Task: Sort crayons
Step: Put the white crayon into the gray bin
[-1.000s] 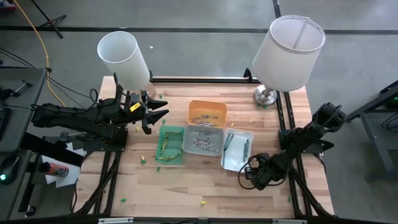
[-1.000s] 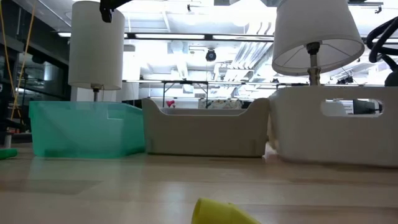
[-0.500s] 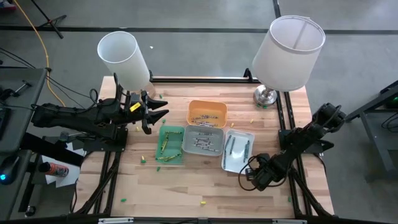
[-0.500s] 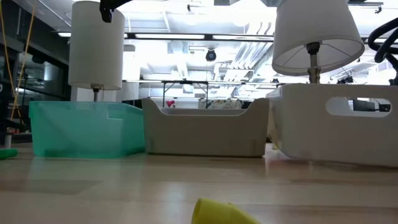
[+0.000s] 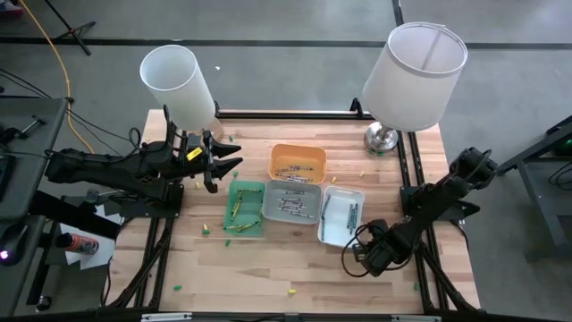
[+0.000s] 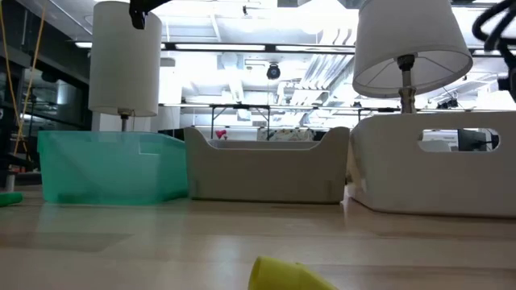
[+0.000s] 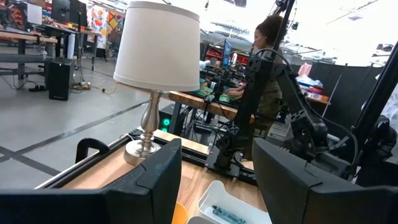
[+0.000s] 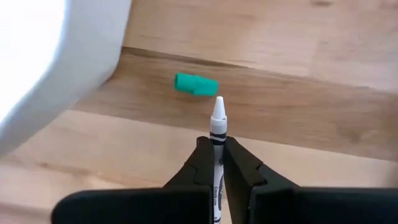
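My right gripper [image 5: 365, 258] points down at the table's near right, beside the white tray [image 5: 357, 234], shut on a white crayon [image 8: 217, 118]. A short teal crayon piece [image 8: 195, 84] lies on the wood just beyond its tip. The green tray [image 5: 243, 206], orange tray [image 5: 298, 152], grey tray [image 5: 290, 201] and white tray hold crayons. Loose crayons lie on the table, among them a yellow one [image 5: 290, 291] and a green one [image 5: 178, 287]. My left gripper [image 5: 223, 167] waits open, held high at the far left. My right gripper pinches the white crayon's wrapped shaft [image 8: 216, 149] between its two fingers, from above, with the crayon lying along the fingers. The pointed tip [image 8: 217, 104] sticks out past the fingertips toward the table. The crayon's rear end is hidden between the fingers.
Two lamps with white shades stand at the back, one far left [image 5: 179, 80], one far right [image 5: 413, 76]. The white tray's wall [image 8: 56, 62] is close beside my right gripper. A person [image 7: 267, 68] sits beyond the table's right side. Bare wood lies along the near edge.
My right arm has risen a little. The white tray has shifted slightly in the low view.
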Available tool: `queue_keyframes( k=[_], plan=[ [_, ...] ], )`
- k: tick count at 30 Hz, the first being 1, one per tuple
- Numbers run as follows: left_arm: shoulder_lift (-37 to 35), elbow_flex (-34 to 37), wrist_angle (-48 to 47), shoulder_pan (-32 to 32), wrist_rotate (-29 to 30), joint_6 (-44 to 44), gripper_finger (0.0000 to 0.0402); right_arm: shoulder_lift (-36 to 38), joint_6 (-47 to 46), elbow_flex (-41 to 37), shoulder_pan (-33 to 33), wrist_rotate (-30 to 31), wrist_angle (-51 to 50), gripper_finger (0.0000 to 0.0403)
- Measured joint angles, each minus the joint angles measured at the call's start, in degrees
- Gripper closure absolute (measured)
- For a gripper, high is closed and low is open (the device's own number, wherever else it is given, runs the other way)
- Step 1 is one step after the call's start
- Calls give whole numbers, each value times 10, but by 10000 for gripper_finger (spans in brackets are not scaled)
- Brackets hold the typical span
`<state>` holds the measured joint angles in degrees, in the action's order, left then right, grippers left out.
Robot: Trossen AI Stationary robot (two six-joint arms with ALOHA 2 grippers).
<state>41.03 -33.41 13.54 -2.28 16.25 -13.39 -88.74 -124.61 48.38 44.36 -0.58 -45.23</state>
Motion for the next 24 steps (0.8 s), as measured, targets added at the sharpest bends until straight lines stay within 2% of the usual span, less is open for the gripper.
queue_keyframes(
  k=[8, 11, 14, 19, 21, 24],
  plan=[
    [0, 0, 0, 0, 0, 0, 218, 102, 55, 50, 11, 20, -196, 402],
    [0, 0, 0, 0, 0, 0, 218, 162, 69, 72, 18, 57, -273, 402],
    [0, 0, 0, 0, 0, 0, 218, 221, 100, 90, 18, 120, -324, 402],
    [0, 0, 0, 0, 0, -8, 218, 294, 169, 86, -22, 245, -295, 403],
    [0, 0, 0, 0, 0, -17, 218, 303, 236, 76, -50, 276, -246, 403],
    [0, 0, 0, 0, 0, -30, 218, 292, 373, 58, -102, 288, -150, 403]
  ],
)
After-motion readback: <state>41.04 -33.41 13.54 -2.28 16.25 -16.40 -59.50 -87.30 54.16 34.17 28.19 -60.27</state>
